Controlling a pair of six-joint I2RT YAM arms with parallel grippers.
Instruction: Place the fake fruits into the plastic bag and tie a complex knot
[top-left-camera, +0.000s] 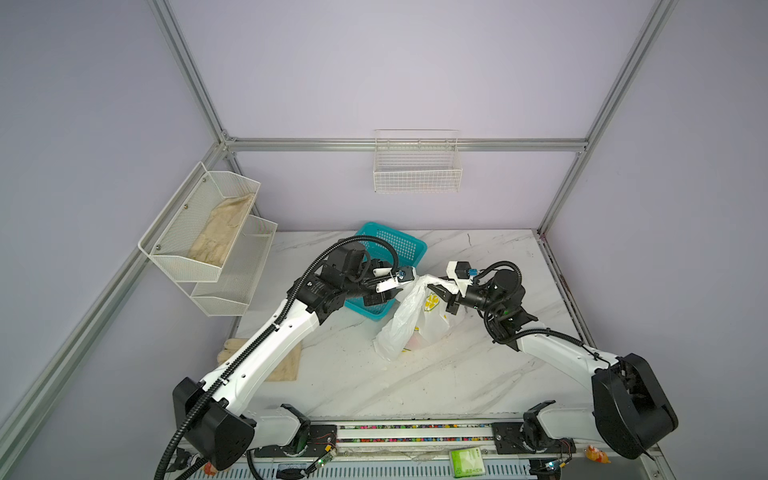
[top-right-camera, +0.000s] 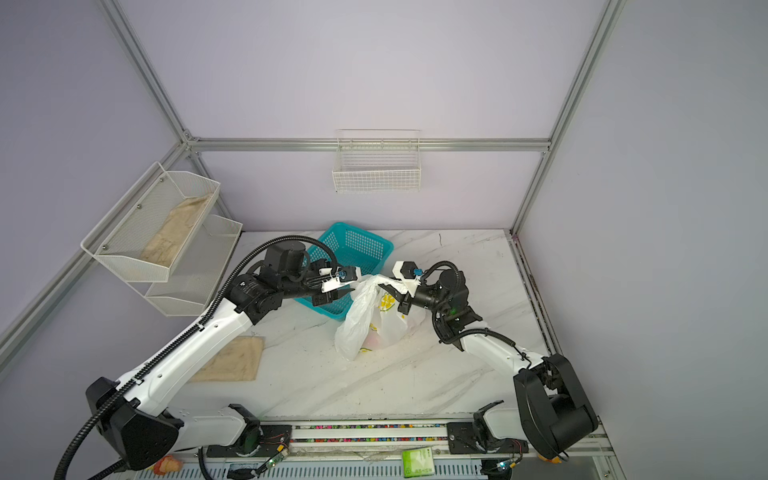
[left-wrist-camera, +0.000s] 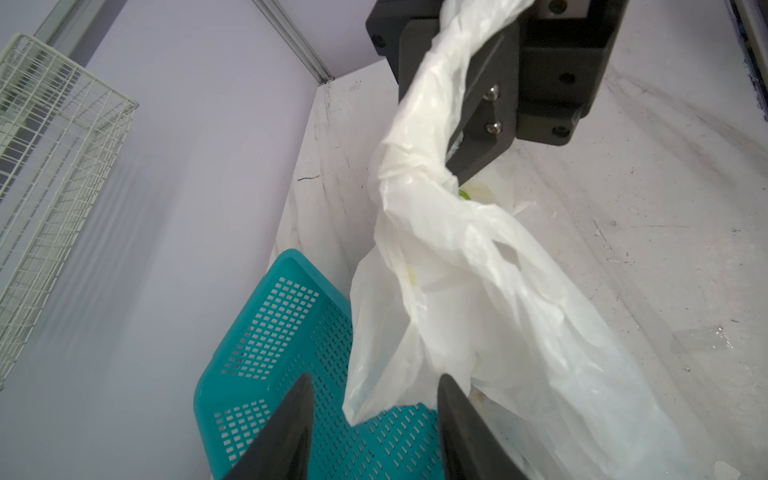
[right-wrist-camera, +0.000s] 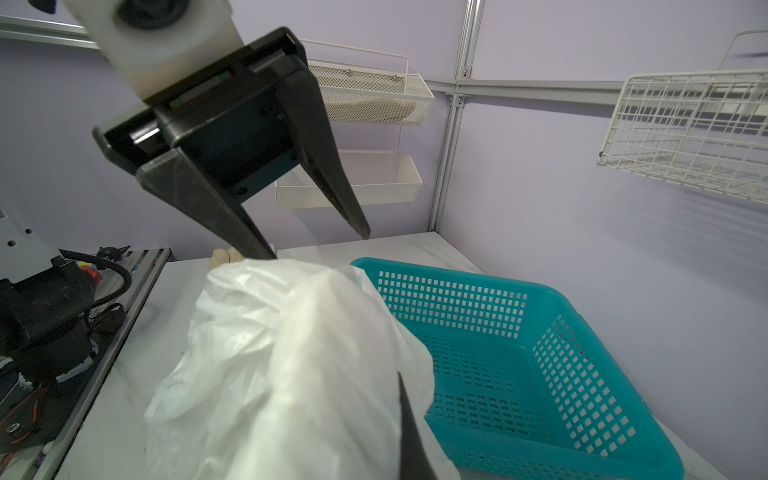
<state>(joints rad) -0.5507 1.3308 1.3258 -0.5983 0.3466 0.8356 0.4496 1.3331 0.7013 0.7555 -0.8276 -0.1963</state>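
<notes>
Marbled surface (top-left-camera: 457, 374) carries the lemon-print plastic bag (top-left-camera: 403, 320) beside the teal basket (top-left-camera: 399, 245), my right claw (left-wrist-camera: 455, 166) clamped on its twisted handle to keep it taut while my left claw (left-wrist-camera: 376, 380), jaws half apart, straddles a loose flap, likely for knotting.

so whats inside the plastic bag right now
Through the plastic bag film, a faint pinkish blur shows near the bottom in both top views, likely the fake fruits. The crinkled film covers them, so none can be counted.
</notes>
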